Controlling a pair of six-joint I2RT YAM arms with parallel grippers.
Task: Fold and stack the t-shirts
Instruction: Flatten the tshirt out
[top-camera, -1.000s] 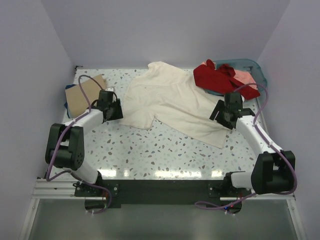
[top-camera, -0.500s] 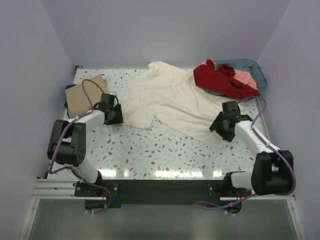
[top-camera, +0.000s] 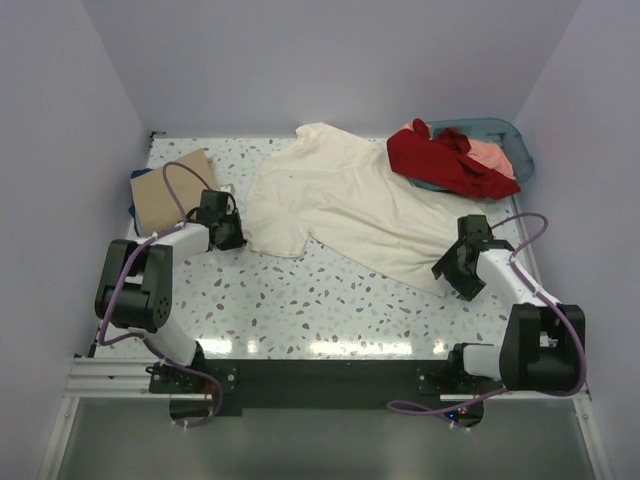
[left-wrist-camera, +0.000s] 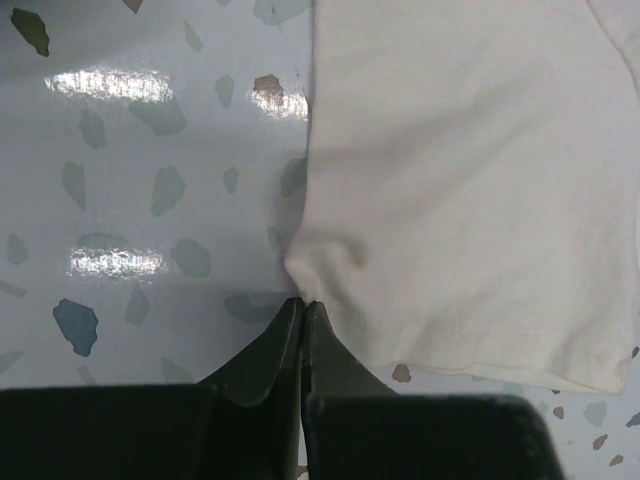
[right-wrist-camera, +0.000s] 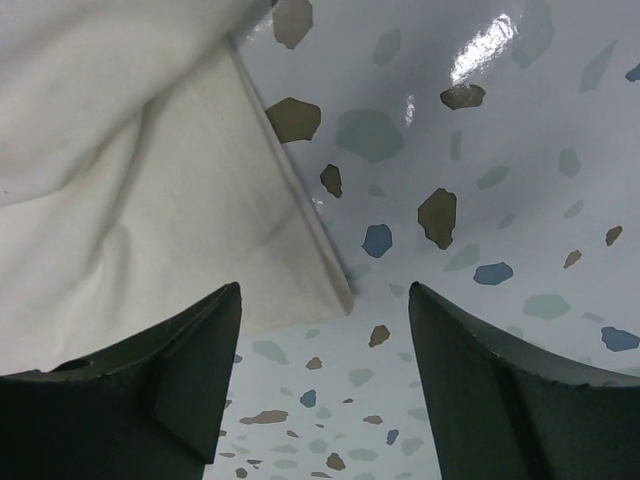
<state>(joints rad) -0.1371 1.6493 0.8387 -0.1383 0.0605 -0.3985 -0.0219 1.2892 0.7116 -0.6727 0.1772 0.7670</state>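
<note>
- The cream shirt (top-camera: 345, 200) lies spread out on the speckled table (top-camera: 330, 305), running from the upper middle of the overhead view down toward the lower right.
- The teal basket (top-camera: 505, 126) sits in the upper right corner of the table.
- In the basket lies a pink shirt (top-camera: 492, 155).
- A red shirt (top-camera: 435, 158) is heaped over the basket's left rim. It spills out onto the table and overlaps the upper right edge of the cream shirt.
- At the upper left, a folded tan shirt (top-camera: 168, 188) rests on top of a dark blue shirt (top-camera: 134, 208), of which only a sliver shows at the left edge.
- The left gripper (left-wrist-camera: 302, 308) is low at the cream shirt's left side. Its fingers are pressed together, pinching the cloth's edge, which puckers right at the tips.
- The right gripper (right-wrist-camera: 325, 295) is at the cream shirt's lower right corner. Its fingers (right-wrist-camera: 180, 360) are spread wide and hold nothing, and the hem corner lies between them in the right wrist view.
</note>
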